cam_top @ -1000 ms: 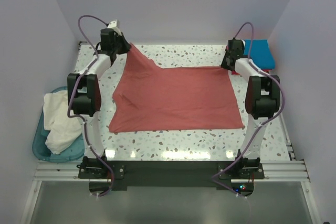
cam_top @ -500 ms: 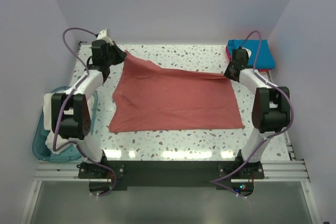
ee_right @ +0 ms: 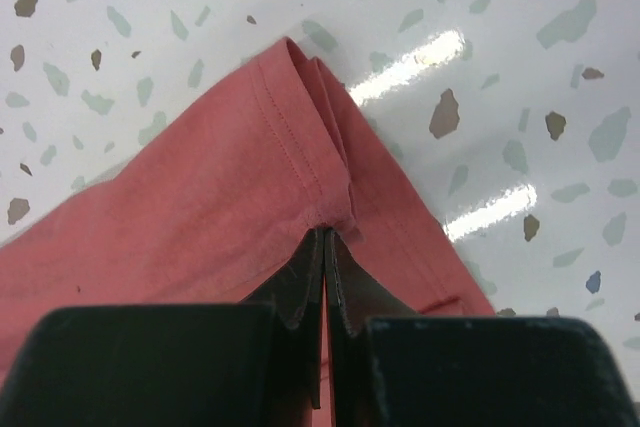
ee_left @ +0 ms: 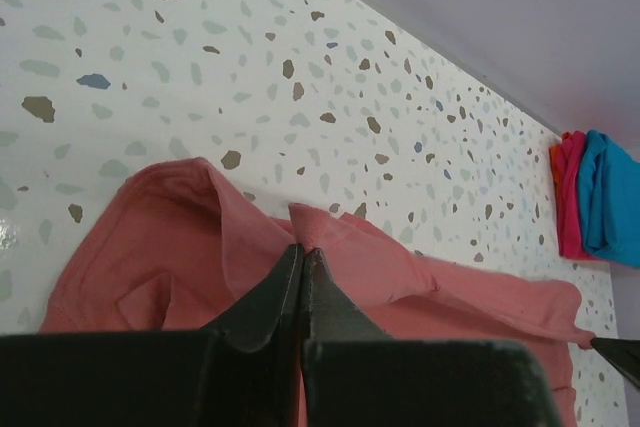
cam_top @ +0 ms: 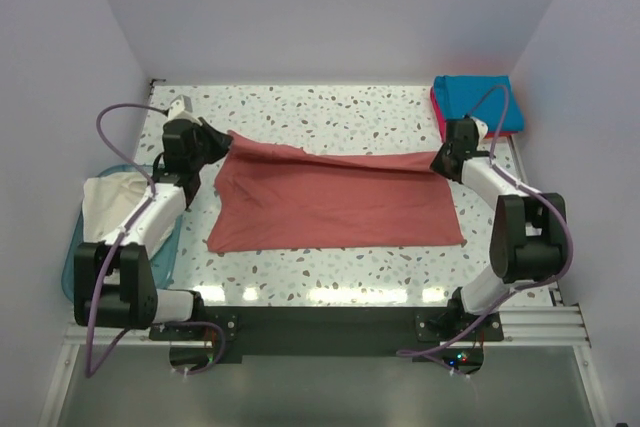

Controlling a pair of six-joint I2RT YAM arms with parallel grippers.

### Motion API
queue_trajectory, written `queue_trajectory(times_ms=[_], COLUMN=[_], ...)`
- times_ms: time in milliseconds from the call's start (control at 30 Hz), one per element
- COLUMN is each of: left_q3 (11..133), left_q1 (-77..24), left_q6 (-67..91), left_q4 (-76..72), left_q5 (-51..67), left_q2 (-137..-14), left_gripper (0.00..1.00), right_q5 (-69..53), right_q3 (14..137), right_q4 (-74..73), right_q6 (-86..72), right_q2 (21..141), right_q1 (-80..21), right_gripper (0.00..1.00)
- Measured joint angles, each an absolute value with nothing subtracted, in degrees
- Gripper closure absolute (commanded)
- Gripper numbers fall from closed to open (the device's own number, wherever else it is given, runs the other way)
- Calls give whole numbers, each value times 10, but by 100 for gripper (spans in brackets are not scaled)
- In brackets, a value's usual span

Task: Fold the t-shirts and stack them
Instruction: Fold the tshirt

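Near left, the bin (cam_top: 72, 272) is sitting at the left edge of the surface (cam_top: 340, 269). The cream shirt (cam_top: 118, 209) is lying crumpled in it, covering most of it. At centre, the brick shirt (cam_top: 340, 205) is lying spread out, its near hem flat on the surface and roughly straight. The near-left corner is poking out toward the bin side. The far edge is being held off the surface at both ends, sagging a little between them with a folded ridge running across.

The left fingers (cam_top: 214, 140) are pinching the far-left corner. In the left wrist view the left fingers (ee_left: 292, 275) are pressing fully together with a bunch of brick cloth caught at the tips, and the cloth is puckering into folds just beyond. The right fingers (cam_top: 441, 160) are gripping the far-right corner. In the right wrist view the right fingers (ee_right: 316, 269) are closing tight on a stitched hem that is bunching at the tips, with glossy speckled surface beyond. Both arms are reaching in from the near corners, the right fingers low over the surface and the left higher up.

In the far right corner, the teal shirt (cam_top: 478, 102) is sitting folded on the pink shirt (cam_top: 436, 105). Only a pink strip is showing along its left and near edges. The stack is lying apart from the brick shirt, just beyond the right arm.
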State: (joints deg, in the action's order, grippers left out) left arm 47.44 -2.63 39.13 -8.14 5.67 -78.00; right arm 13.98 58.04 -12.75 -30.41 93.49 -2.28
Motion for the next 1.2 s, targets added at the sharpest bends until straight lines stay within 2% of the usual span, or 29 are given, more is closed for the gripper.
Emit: queue_trajectory(times_ms=[433,500,533,567,600,700,767,867,933,967,1200], left_q3=[326,295,279,261,247,214,207,208,220,230,319], left_q1=[-27,-31,-33,-36,-39,-42,-43,-43,-43,-43,-69], left_q6=[442,450,455,460,463,475,486,491,491,491,508], left_q4=[-45,-36,-33,-26,-20,20,45,61,73,76,79], left_q5=[42,40,37,35,32,22,12,-2,-10,-15,-56], left_q2=[-610,-581,-565,-547,-532,-479,-449,-416,-414,-422,-581], left_gripper=[100,100,96,88,70,40,36,37,42,48,65], right_q5=[127,120,113,108,105,89,84,77,72,74,95], right_q3=[469,447,435,425,413,385,372,373,381,391,471], right_q4=[-122,-118,-115,-113,-110,-107,-107,-105,-105,-107,-110], right_q6=[-328,-336,-340,-345,-348,-356,-357,-353,-348,-344,-321], right_q2=[819,800,792,785,776,750,727,698,693,698,774], right_q1=[-16,-10,-7,-6,-4,5,11,13,8,1,-80], right_gripper=[100,95,84,77,72,54,51,49,50,51,51])
